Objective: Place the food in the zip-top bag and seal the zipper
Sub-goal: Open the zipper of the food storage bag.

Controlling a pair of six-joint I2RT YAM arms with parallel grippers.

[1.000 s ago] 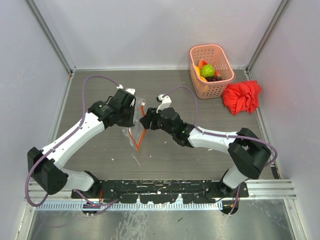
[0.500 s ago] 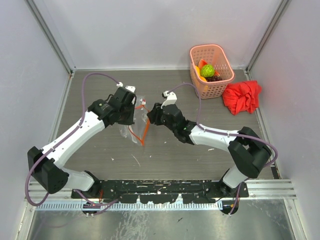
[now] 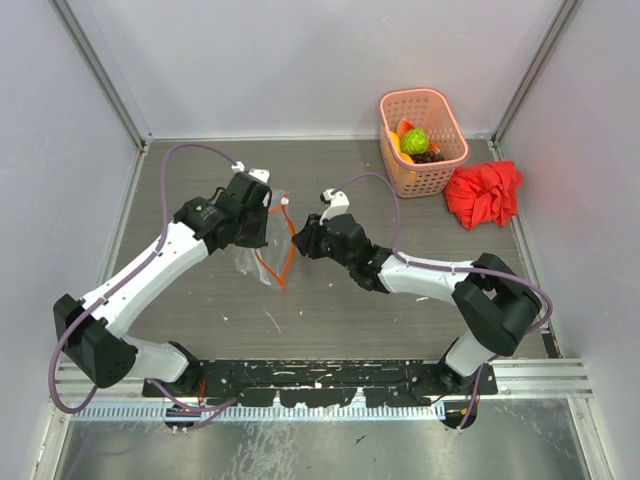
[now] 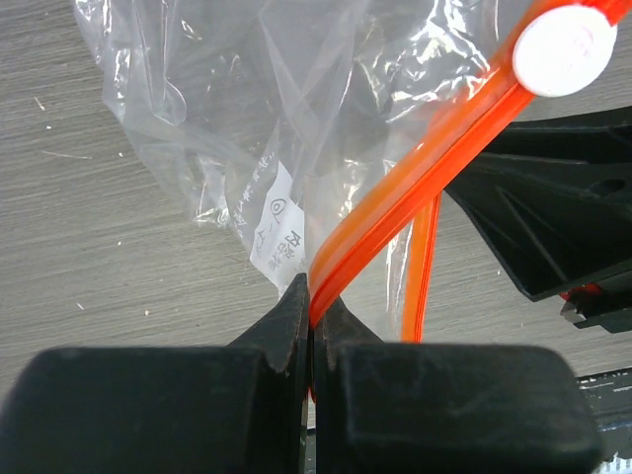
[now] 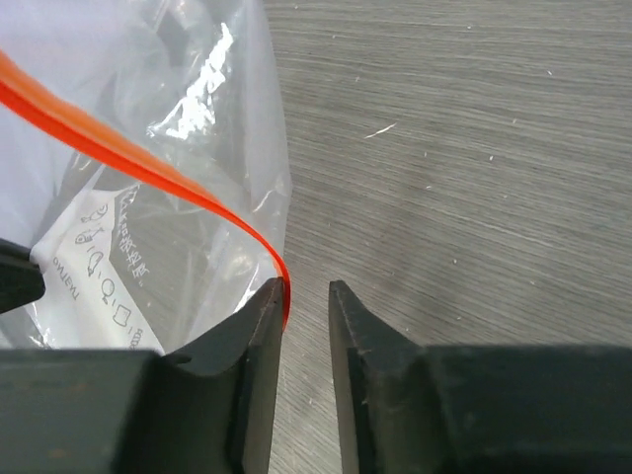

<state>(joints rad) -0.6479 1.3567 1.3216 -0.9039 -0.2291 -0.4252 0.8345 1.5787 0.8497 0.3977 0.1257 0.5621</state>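
Observation:
The clear zip-top bag [image 3: 258, 255] hangs between my two grippers above the table. My left gripper [image 3: 268, 222] is shut on its orange-red zipper [image 3: 288, 250], seen pinched in the left wrist view [image 4: 312, 296]. The zipper [image 4: 425, 168] runs up to a white slider [image 4: 565, 44]. My right gripper [image 3: 300, 238] is open by a narrow gap [image 5: 306, 286]. The zipper [image 5: 148, 163] curves down to the inner edge of its left finger [image 5: 259, 326], and nothing sits between the jaws. The food lies in the pink basket: a lime-green ball [image 3: 415, 141], an orange piece [image 3: 404, 128], a yellow piece [image 3: 407, 157] and purple grapes [image 3: 430, 156].
The pink lattice basket [image 3: 423, 93] stands at the far right. A red cloth [image 3: 484, 193] lies just to its right. Grey walls enclose the table on three sides. A white label shows on the bag [image 4: 279, 232].
The left gripper has carried the bag slightly toward the far side. The right gripper moved only slightly, staying near the zipper. The zipper's bend has shifted.

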